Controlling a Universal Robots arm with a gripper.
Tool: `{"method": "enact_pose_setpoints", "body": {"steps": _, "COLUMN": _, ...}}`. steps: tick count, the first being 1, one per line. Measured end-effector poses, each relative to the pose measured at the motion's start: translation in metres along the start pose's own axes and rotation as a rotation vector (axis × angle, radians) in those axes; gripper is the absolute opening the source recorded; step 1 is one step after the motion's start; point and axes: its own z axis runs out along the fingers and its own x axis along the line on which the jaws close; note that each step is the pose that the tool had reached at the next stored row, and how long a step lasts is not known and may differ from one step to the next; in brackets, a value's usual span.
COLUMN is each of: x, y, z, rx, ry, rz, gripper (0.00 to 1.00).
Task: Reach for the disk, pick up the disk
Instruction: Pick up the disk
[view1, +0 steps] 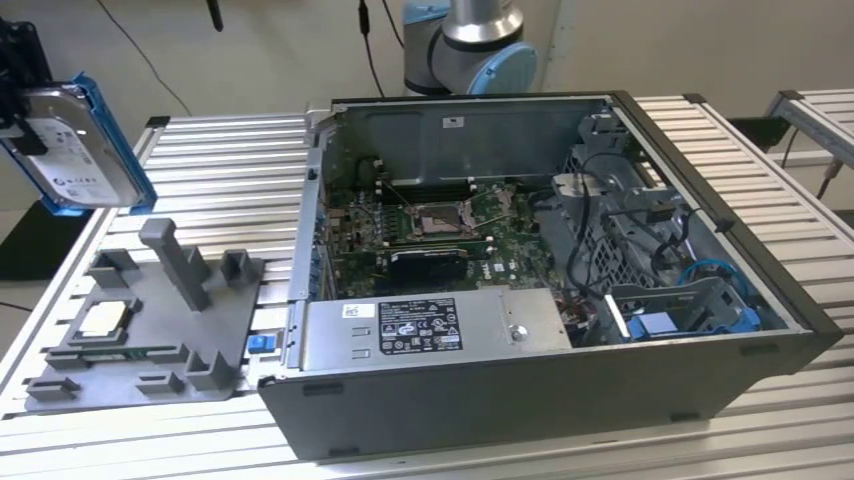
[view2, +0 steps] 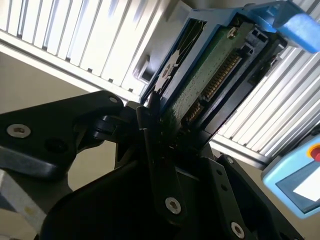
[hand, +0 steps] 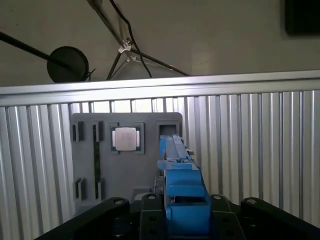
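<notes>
The disk (view1: 83, 140), a silver-grey drive with a white label in a bright blue frame, hangs in the air above the table at the exterior view's far left. My gripper (view1: 30, 120) is shut on it from above. The second wrist view shows the disk's (view2: 210, 80) green circuit-board side and connector, clamped between my black fingers (view2: 155, 145). In the first wrist view the disk (hand: 182, 180) stands edge-on between the fingers, above the grey fixture.
Below the disk a grey slotted fixture (view1: 160, 320) lies on the slatted aluminium table (view1: 214, 170) and carries a square processor chip (view1: 104, 318). An open computer case (view1: 534, 400) stands at the exterior view's right, with the arm's base (view1: 467, 50) behind it.
</notes>
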Motion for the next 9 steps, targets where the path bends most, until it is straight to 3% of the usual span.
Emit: {"method": "enact_pose_setpoints", "body": {"steps": 9, "x": -0.0002, "y": -0.0001, "z": -0.0115, "rx": 0.0000, "ry": 0.0000, "rz": 0.000, "gripper": 0.00}}
